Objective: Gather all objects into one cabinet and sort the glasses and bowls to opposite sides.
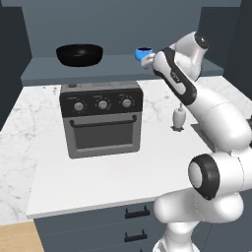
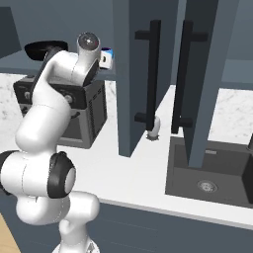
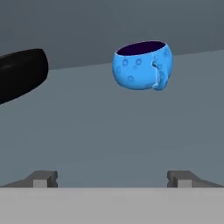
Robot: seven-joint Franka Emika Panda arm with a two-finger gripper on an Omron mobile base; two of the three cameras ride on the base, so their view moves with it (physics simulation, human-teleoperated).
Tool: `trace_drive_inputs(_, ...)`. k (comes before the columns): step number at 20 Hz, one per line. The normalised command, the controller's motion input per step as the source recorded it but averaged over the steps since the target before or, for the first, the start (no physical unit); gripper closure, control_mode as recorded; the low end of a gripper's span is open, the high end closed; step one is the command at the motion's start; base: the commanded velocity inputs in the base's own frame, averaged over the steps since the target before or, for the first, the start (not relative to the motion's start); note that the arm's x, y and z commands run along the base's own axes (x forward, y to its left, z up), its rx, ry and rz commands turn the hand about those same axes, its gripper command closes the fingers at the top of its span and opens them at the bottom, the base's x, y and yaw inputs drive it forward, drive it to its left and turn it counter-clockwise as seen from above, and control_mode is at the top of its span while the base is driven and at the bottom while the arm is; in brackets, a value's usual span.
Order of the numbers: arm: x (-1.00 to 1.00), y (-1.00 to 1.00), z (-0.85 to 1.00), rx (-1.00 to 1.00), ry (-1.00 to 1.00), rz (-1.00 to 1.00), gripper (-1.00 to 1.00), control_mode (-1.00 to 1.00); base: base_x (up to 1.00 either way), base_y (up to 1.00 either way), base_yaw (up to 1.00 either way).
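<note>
The end effector (image 3: 112, 177) is hanging with its fingertips spread wide apart and gripping nothing, facing a bright-blue cup (image 3: 142, 65) that is standing upright on the cabinet shelf (image 3: 109, 127) a little farther in. In the hand view the cup is sitting slightly to the right of the line between the fingertips, well apart from the black bowl (image 3: 19, 74), which is resting at the left end of the same shelf. From the left base view the bowl (image 1: 79, 54) is occupying the far left and the cup (image 1: 142, 52) the middle of the shelf, just beside the robot's wrist. The cup is looking small, rigid and light, with a smooth rounded body that may be slippery; its little handle is pointing toward the hand, so clamping across the round body, clear of the handle, is probably the safest hold. Below the shelf, a white marbled surface (image 1: 29, 142) is carrying a grey countertop oven (image 1: 101, 118) and a pale soap bottle (image 1: 178, 118). To the right, cabinet doors with long black bar handles (image 2: 153, 74) are standing open above a dark sink (image 2: 207, 168).
</note>
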Motion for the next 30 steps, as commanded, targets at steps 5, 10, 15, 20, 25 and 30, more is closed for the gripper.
trace_drive_inputs(5,0.0,0.37,0.04,0.0,0.02,0.29,-1.0,-1.0,0.0,0.0,0.0)
trace_drive_inputs(10,0.08,0.03,0.0,0.0,-0.01,0.01,-1.0,-1.0,0.0,0.0,0.0)
trace_drive_inputs(15,0.13,-0.12,0.0,-0.05,-0.08,0.0,-1.0,-1.0,0.0,0.0,0.0)
trace_drive_inputs(20,0.0,0.0,0.0,-0.12,-0.25,0.0,-1.0,-1.0,0.0,0.0,0.0)
trace_drive_inputs(25,0.07,0.0,0.0,-0.06,-0.17,0.0,-1.0,-1.0,0.0,0.0,0.0)
trace_drive_inputs(30,0.11,-0.01,0.0,0.0,0.0,0.0,-1.0,-1.0,0.0,0.0,0.0)
